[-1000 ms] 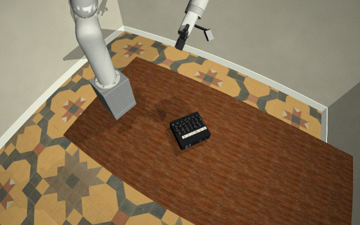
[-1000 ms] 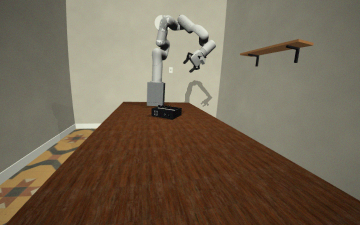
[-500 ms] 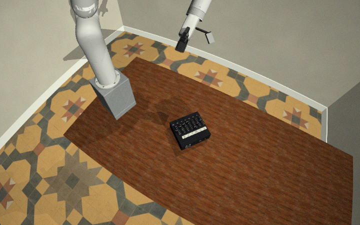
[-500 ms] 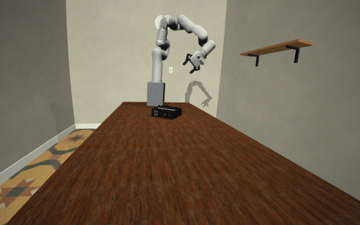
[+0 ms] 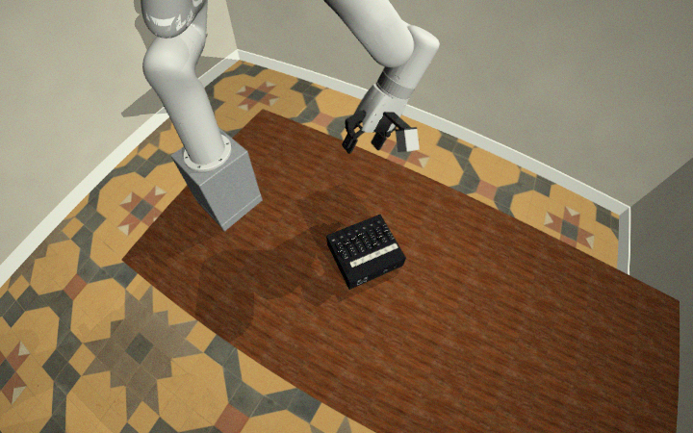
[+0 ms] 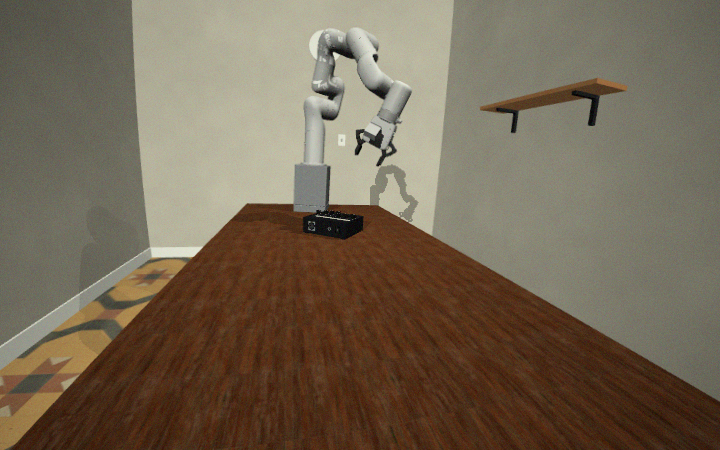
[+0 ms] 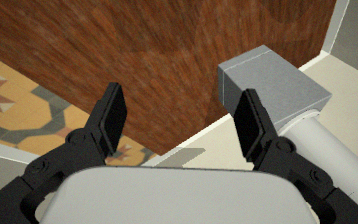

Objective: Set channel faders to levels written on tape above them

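The black lighting desk [image 5: 375, 265] [image 6: 326, 226] stands upright on the wooden table [image 5: 473, 322] [image 6: 351, 335] [image 7: 155, 75]. A white strip of tape [image 5: 373, 255] runs across its top beside several rows of small faders. The writing on the tape, the fader caps and the scale marks are too small to read. My gripper [image 5: 363, 146] [image 6: 368, 158] [image 7: 181, 100] is open, with nothing between its fingers. It hangs high above the table and away from the desk, towards the table's far long edge in the top view. The desk does not show in the wrist view.
The grey base block [image 5: 225, 186] [image 6: 311, 187] [image 7: 275, 82] of the arm stands at the table's end, a short way from the desk. A wooden shelf [image 6: 553, 96] on black brackets is on the right wall in the exterior view. Walls stand close around the table.
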`<state>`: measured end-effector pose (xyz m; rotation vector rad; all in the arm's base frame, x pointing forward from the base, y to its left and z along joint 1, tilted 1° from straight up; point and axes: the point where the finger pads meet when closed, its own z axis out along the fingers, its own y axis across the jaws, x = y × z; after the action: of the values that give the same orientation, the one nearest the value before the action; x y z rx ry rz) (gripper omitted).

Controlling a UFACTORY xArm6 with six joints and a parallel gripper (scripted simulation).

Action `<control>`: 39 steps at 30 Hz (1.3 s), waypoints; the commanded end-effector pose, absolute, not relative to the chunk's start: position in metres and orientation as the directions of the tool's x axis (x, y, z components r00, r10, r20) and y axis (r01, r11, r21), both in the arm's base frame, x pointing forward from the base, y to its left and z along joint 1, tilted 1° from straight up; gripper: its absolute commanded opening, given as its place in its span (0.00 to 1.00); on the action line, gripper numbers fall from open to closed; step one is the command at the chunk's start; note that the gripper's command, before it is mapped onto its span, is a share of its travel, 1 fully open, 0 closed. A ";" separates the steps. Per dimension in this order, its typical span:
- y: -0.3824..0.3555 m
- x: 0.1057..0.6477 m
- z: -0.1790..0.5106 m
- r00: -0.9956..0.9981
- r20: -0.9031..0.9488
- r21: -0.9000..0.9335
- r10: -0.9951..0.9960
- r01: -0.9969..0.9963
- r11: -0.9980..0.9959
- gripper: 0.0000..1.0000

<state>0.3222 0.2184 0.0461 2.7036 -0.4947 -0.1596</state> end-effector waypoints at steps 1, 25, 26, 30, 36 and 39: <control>0.200 0.354 0.020 0.815 -0.007 0.277 -0.579 -0.555 -0.784 1.00; 0.100 0.432 -0.021 0.128 -0.019 -0.005 -0.992 -0.992 -0.128 1.00; 0.100 0.432 -0.021 0.128 -0.019 -0.005 -0.992 -0.992 -0.128 1.00; 0.100 0.432 -0.021 0.128 -0.019 -0.005 -0.992 -0.992 -0.128 1.00; 0.100 0.432 -0.021 0.128 -0.019 -0.005 -0.992 -0.992 -0.128 1.00; 0.100 0.432 -0.021 0.131 -0.016 -0.005 -0.991 -0.991 -0.131 1.00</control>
<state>0.4303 0.1000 -0.0223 2.3689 -2.0822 -0.0205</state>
